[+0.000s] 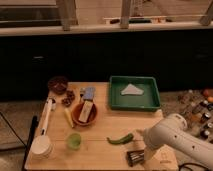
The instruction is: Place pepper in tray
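Observation:
The slim green chili pepper (pixel 121 139) lies on the wooden table, near its front edge and right of the middle. The dark green tray (pixel 150 101) sits at the back right of the table with a pale flat piece (pixel 132 90) inside it. My gripper (pixel 134 158) is at the front edge of the table, just right of and below the pepper, a short gap from its right end. The white arm (pixel 172 137) comes in from the lower right. The gripper holds nothing that I can see.
An orange bowl (pixel 85 114) holds a box. A small light-green cup (pixel 74 140) and a pale yellow elongated item (pixel 68 117) lie left of the pepper. A white long-handled tool (pixel 44 131) and a dark bowl (pixel 57 84) are on the left. Several bottles (pixel 197 105) stand to the right.

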{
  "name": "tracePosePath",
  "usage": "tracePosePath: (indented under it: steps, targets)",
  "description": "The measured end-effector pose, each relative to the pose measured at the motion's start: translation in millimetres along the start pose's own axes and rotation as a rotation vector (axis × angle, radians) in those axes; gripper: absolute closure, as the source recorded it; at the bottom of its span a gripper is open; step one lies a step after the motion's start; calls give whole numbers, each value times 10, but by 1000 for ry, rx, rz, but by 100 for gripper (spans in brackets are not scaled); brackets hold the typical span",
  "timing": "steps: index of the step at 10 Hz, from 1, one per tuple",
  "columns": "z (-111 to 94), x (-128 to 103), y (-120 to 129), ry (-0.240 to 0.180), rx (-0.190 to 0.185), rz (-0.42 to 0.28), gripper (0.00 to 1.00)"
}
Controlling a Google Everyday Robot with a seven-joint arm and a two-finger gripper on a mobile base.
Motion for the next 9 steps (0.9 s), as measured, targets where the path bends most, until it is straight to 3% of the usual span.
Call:
tracePosePath:
  steps: [9]
  targets:
    - [-306, -175, -253, 30, 5, -49, 20]
